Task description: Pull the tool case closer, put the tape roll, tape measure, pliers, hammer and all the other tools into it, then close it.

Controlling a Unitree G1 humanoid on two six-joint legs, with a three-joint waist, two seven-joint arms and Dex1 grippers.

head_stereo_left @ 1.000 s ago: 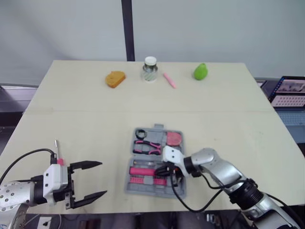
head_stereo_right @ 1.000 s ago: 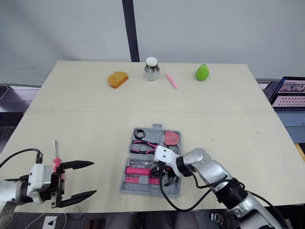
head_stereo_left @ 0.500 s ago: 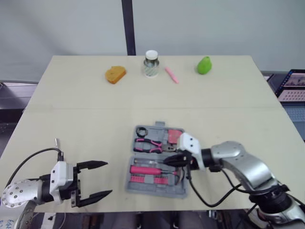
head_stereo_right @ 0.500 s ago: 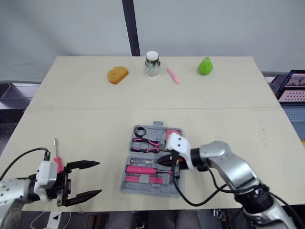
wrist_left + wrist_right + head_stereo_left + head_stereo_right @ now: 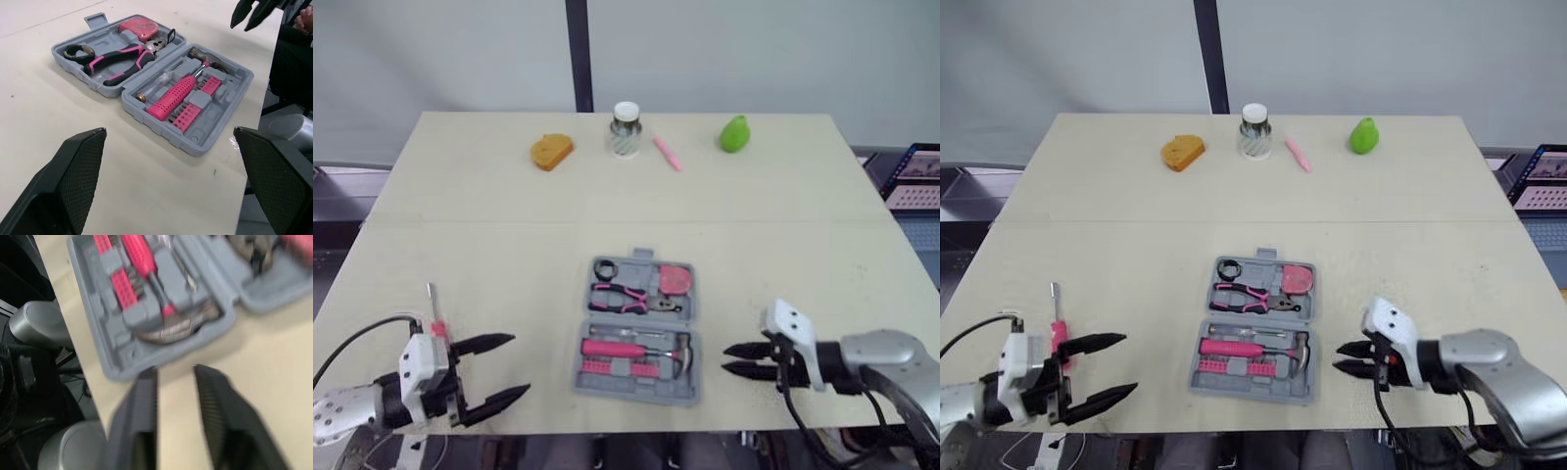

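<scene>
Left gripper wide, right gripper narrow, both empty

Both grippers sit low over the near edge of the bench, either side of the tool case and apart from it. A pink-handled screwdriver lies on the bench just beside the left gripper. The case is open and flat. Its near half holds the hammer, its far half the pliers, tape measure and tape roll. Along the far edge, well apart from the case: orange piece, jar, pink pen, green pear.
</scene>
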